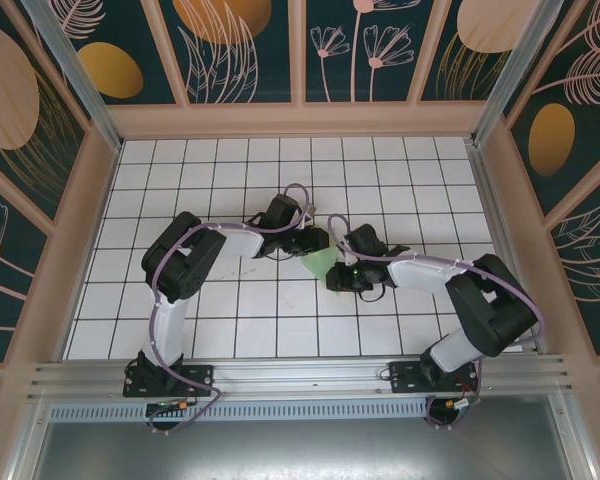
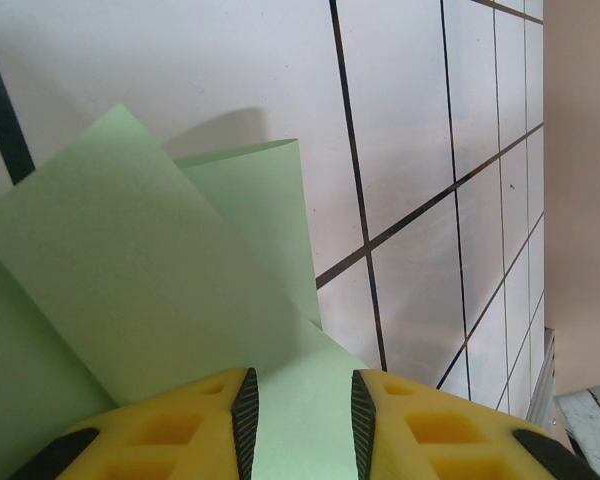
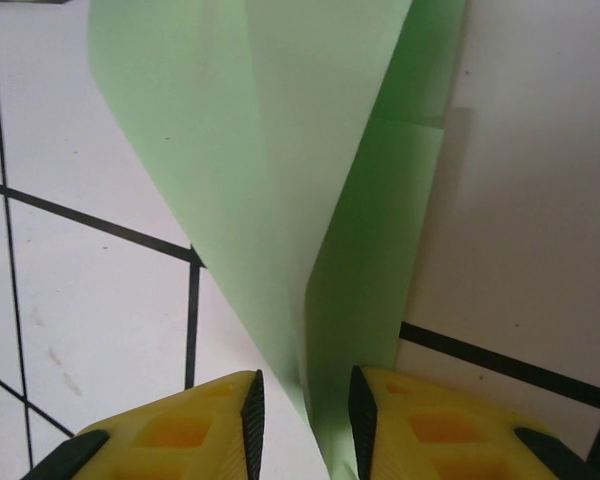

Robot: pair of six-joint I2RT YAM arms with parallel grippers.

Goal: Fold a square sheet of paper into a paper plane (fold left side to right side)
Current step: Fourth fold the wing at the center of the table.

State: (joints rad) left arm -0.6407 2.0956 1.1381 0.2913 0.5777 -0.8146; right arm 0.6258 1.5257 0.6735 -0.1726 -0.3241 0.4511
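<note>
The square sheet of thin pale mint-green paper [image 1: 318,264] sits at the middle of the white tabletop with black grid lines [image 1: 230,180], caught between the two arms' heads. It is not flat. In the left wrist view the paper [image 2: 130,280] shows one broad panel overlapping a narrower flap that lifts and throws a shadow on the tiles. In the right wrist view the paper [image 3: 280,150] stands in curved, overlapping layers with a long fold edge running toward the camera.

The left gripper [image 2: 302,425] has its yellow fingers with black pads [image 2: 246,415] a narrow gap apart, with paper lying in the gap. The right gripper [image 3: 305,425] is likewise slightly parted, the fold edge passing between its pads [image 3: 252,415]. Whether any pad actually presses the sheet is hard to judge. From above, the left gripper [image 1: 316,243] and right gripper [image 1: 338,275] lie close together on either side of the paper.
</note>
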